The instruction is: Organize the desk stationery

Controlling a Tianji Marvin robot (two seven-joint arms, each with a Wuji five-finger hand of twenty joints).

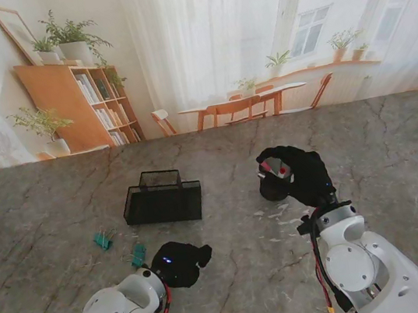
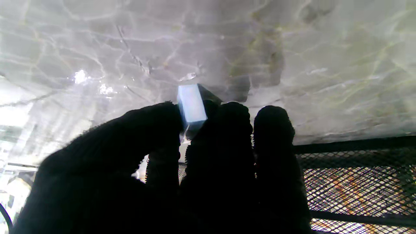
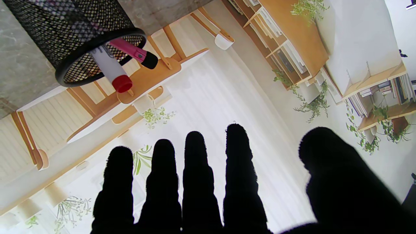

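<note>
Round mesh pen cup (image 3: 81,42): a red-capped marker (image 3: 112,73) and a pink marker (image 3: 133,53) are held inside. Rectangular mesh tray (image 1: 162,200): contents cannot be told. Two teal binder clips (image 1: 120,248) are found left of the left hand (image 1: 179,263), which is pinched on a small pale block (image 2: 191,104). The right hand (image 1: 302,174) is spread, unloaded, beside the cup. Bare marble table (image 1: 389,153) is seen toward the right edge.

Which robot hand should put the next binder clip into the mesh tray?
Left. The left robot hand sits right beside the teal binder clips and near the mesh tray, already pinching a small pale block. The right robot hand is open by the pen cup.
</note>
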